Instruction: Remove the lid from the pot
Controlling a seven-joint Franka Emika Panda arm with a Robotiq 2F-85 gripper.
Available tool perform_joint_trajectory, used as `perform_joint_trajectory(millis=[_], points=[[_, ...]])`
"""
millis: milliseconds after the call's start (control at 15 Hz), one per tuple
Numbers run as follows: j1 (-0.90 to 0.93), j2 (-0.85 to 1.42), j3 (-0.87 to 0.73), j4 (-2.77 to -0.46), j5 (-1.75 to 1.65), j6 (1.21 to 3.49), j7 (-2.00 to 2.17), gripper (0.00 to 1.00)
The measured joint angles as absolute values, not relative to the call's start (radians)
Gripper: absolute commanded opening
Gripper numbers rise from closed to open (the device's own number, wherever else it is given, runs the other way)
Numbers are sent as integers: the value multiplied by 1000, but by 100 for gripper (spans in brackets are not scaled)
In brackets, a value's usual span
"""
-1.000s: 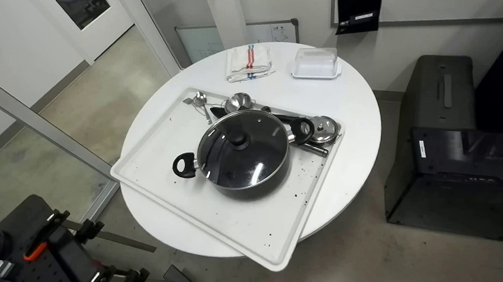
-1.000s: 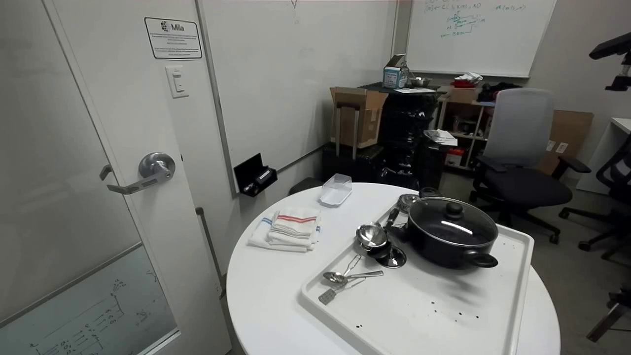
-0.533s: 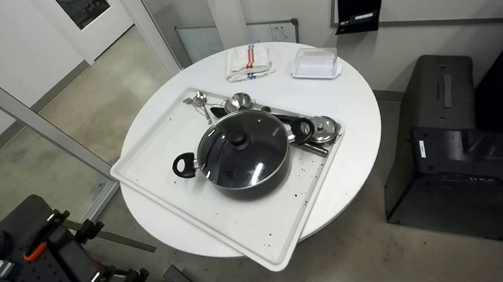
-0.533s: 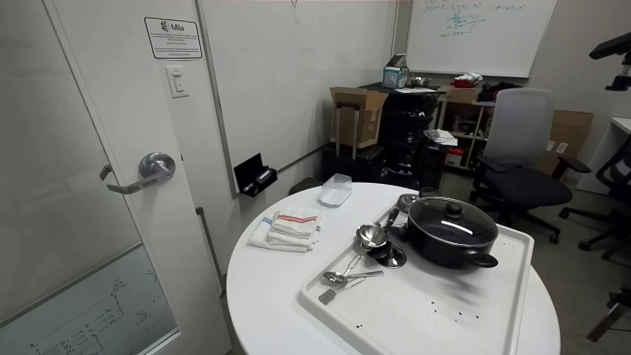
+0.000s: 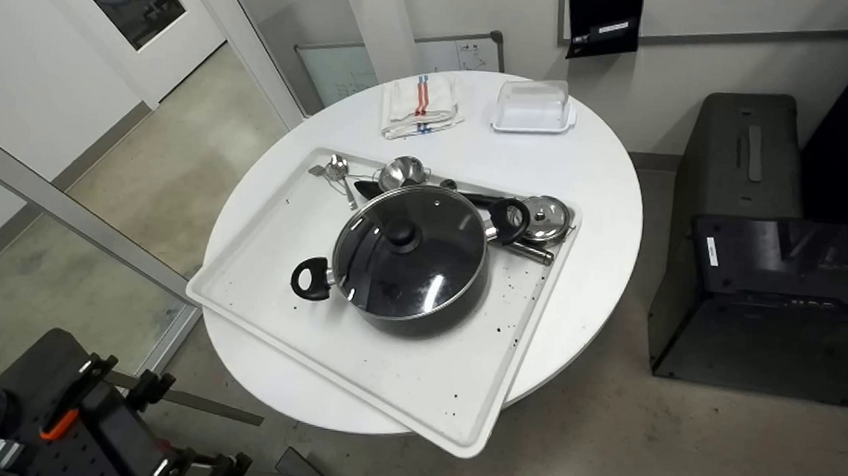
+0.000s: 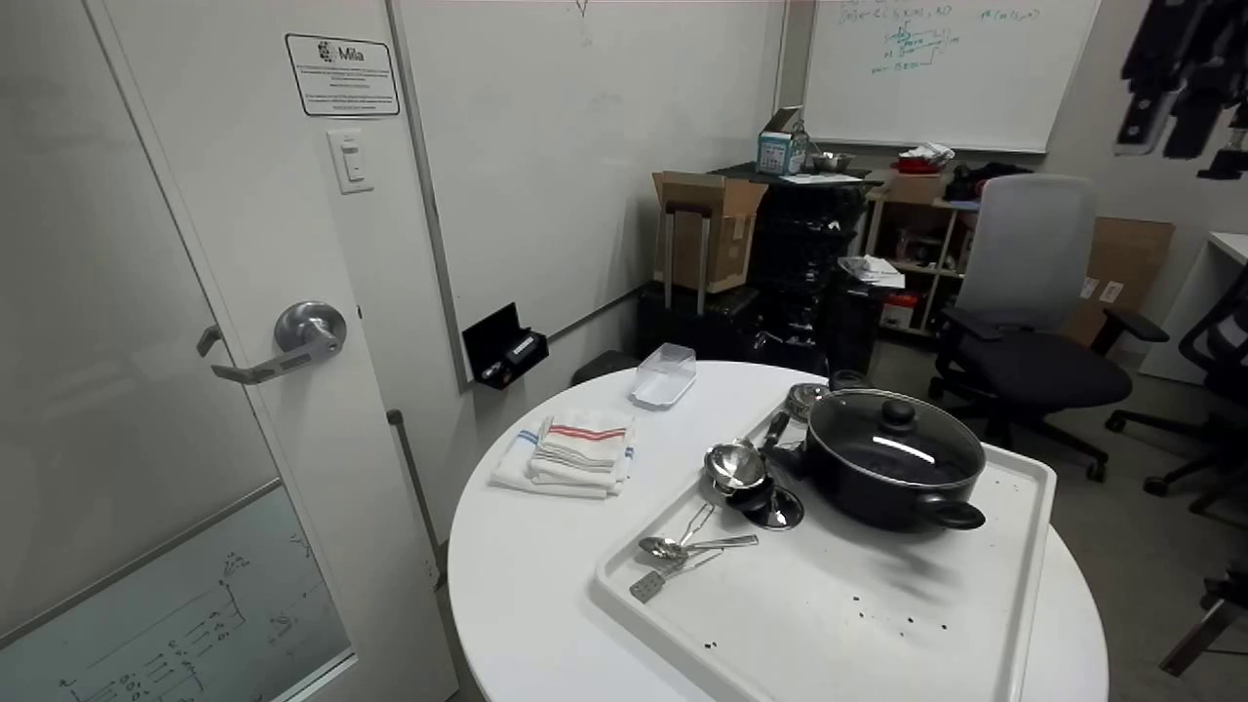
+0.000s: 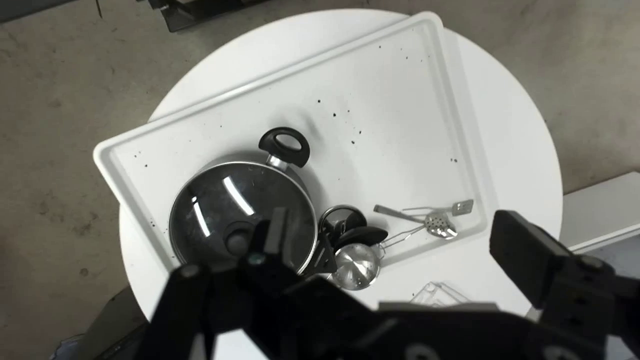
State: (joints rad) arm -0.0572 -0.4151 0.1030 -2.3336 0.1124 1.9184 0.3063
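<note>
The black pot (image 5: 417, 329) stands on a white tray and shows in both exterior views (image 6: 868, 497). The transparent glass lid (image 5: 432, 276) with its dark centre knob lies flat on the pot; it also shows in an exterior view (image 6: 868, 444). My gripper (image 6: 1165, 136) hangs at the top right of that view, high above and away from the pot. In the wrist view my gripper (image 7: 395, 235) is wide open with nothing between the fingers. There the lid (image 7: 220, 210) lies at the left, and one finger covers part of it; a pot handle (image 7: 270, 142) shows above.
The white tray (image 5: 355, 367) sits on a round white table (image 5: 585, 174). Small metal utensils (image 5: 337, 168), a small metal bowl (image 5: 401, 172) and a small lidded pot (image 5: 545, 218) lie along the pot's side. Folded towels (image 5: 422, 103) and a clear container (image 5: 531, 107) stand at the back.
My gripper has come into the top right corner of an exterior view, and a dark piece shows at the left edge in an exterior view. The pot and lid have not moved.
</note>
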Motion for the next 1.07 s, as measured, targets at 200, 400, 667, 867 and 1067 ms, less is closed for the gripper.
perform_joint_trajectory(millis=[200,400,667,867,1067], points=[[-82,-342,81,-2341,102,2027,330,100],[-102,-259,62,-2344,81,2131,364,100],[-120,-141,34,-2343,29,2291,437,100],[-125,-53,6,-2339,-2,2392,487,100],[-125,31,-24,-2320,-5,2451,515,100]])
